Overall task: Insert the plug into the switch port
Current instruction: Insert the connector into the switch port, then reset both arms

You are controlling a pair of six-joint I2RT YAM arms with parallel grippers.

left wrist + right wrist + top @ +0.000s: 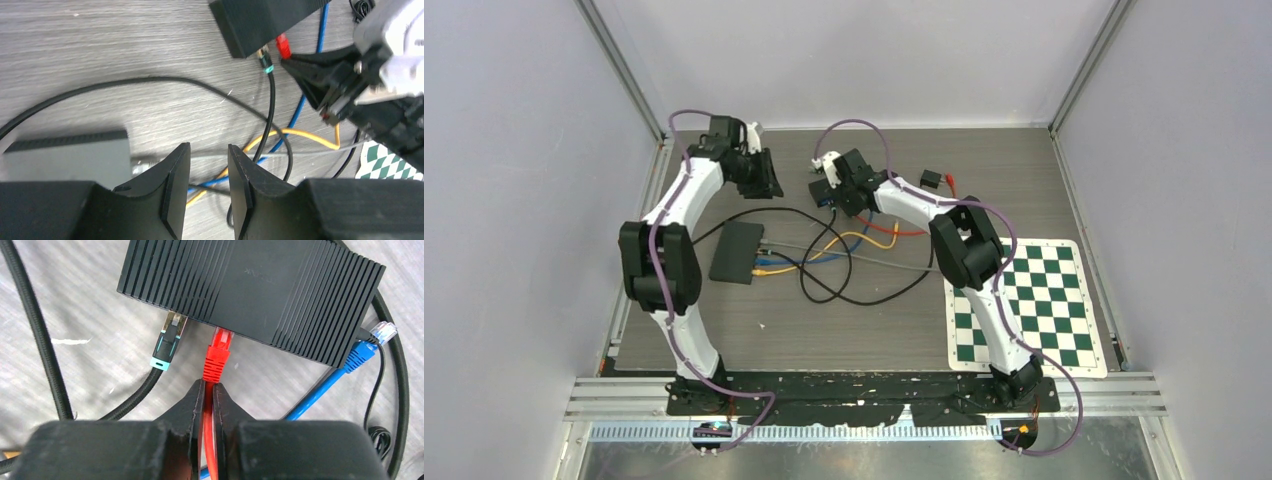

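Red plug (pixel 217 354) — long axis straight at the black switch (pixel 260 285), tip at its port. Right fingers (pixel 186 412) clamp its cable (pixel 208 440); left fingers (pixel 175 175) part-open, empty.

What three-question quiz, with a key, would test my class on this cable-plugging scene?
1. True or false: the left gripper is clamped on a cable.
2. Which colour of cable does the right gripper clamp? A yellow, B red, C black.
3. In the right wrist view, name the plug lying just left of the red plug at the edge of the switch.
Key: 1 false, it is open and holds nothing. 2 B, the red cable. 3 the teal-collared black plug.
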